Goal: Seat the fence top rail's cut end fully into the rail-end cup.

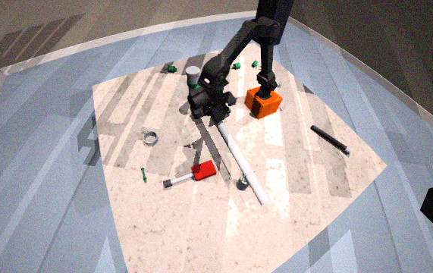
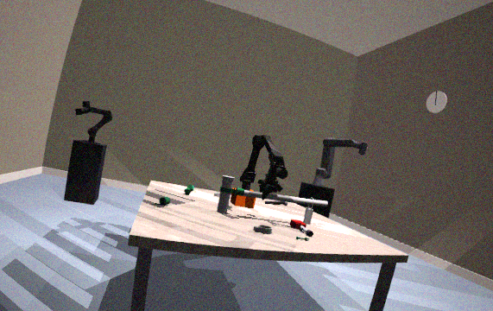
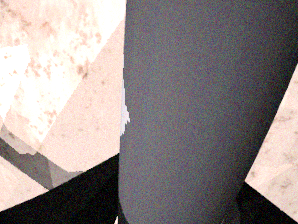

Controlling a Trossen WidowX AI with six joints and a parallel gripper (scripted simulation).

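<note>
Rail point(image 1: 241, 156) point(image 2: 299, 199) point(image 3: 200, 100), a long pale tube, runs level above the tabletop, w/ its far end sticking out past the loop cap on the small post point(image 1: 243, 183) point(image 2: 308, 216) & its other end at or close to the green cup point(image 2: 238, 190) on the big post point(image 1: 192, 76) point(image 2: 224, 200). Gripper point(image 1: 218, 115) point(image 2: 268, 192) is clamped on the rail, nearer the big post, prob. so it can push the cut end lengthwise into the cup while the small post bears the far end. Band point(image 2: 227, 190) sits up near the post cap point(image 1: 192, 70) point(image 2: 228, 177), presumably to keep cup & rail at one height. Seating depth: can't tell; next is likely a short push if needed, then let go. Risk: a crooked push could drag the band down.

Farther out: orange block point(image 1: 263, 102) point(image 2: 243, 199) by the arm's foot; red-headed tool point(image 1: 204, 170) point(image 2: 298, 224) & grey ring point(image 1: 150, 138) point(image 2: 262, 229) lying loose.

View diffs: exterior shows cup, band height & rail level; top has the arm over the cup but gives rail's heading. Wrist shows only rail between dark fingers, no cup, no post.
</note>
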